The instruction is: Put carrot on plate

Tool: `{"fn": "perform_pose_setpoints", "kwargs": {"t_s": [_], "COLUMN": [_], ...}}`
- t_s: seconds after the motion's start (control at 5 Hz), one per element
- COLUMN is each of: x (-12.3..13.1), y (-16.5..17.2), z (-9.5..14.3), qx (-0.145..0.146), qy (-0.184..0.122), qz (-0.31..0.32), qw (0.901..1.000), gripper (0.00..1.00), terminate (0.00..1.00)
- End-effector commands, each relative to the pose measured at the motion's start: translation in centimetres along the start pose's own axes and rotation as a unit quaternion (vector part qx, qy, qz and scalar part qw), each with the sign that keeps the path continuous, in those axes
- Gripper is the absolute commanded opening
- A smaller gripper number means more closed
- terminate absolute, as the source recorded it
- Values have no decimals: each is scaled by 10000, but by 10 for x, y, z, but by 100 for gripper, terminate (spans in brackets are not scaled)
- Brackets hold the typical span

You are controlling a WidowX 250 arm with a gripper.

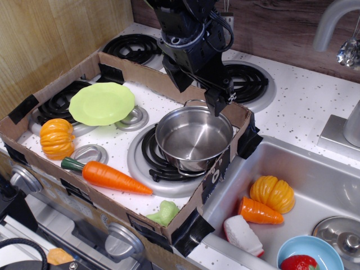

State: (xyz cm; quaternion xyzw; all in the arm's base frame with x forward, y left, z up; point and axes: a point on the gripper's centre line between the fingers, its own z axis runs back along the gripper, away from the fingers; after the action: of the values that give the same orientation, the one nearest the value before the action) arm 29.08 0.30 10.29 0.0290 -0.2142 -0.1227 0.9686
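Front edge: a pale green leafy toy vegetable [163, 213] lies in the near corner of the shallow brown cardboard tray [147, 71], nearest the camera.
Carrot: the long tapered orange toy carrot with a dark green stem [107, 176] lies flat on the white speckled toy stove desk [160, 95] inside the tray, stem toward 9 o'clock, tip toward 4 o'clock.
Plate: the round lime-green plastic plate [102, 103] rests at 12 o'clock from the carrot, apart from it.
Pumpkin: an orange toy pumpkin [57, 138] sits at 10 o'clock from the carrot.
Pot: a shiny steel pot [194, 138] stands at 2 o'clock from the carrot.
Gripper: the black gripper [219, 102] hangs above the pot's far rim, well apart from the carrot, at its 1 o'clock; carrying nothing, its opening impossible to judge.
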Motion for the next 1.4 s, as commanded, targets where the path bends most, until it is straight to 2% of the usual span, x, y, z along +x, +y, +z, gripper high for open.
{"fn": "perform_pose_setpoints", "kwargs": {"t_s": [0.0,0.2,0.6,0.8,1.0,1.2], "x": [0,-4,-37,-66,-91,-104], "y": [0,3,22,31,35,38], "z": [0,16,36,27,13,1], "qx": [0,18,-478,-678,-727,-921], "qy": [0,80,82,85,52,322], "qz": [0,-494,-1726,-2586,-2995,-3319], "qw": [10000,9987,9838,9636,9513,9383], "gripper": [100,100,100,100,100,100], "terminate": [0,0,0,0,0,0]}}
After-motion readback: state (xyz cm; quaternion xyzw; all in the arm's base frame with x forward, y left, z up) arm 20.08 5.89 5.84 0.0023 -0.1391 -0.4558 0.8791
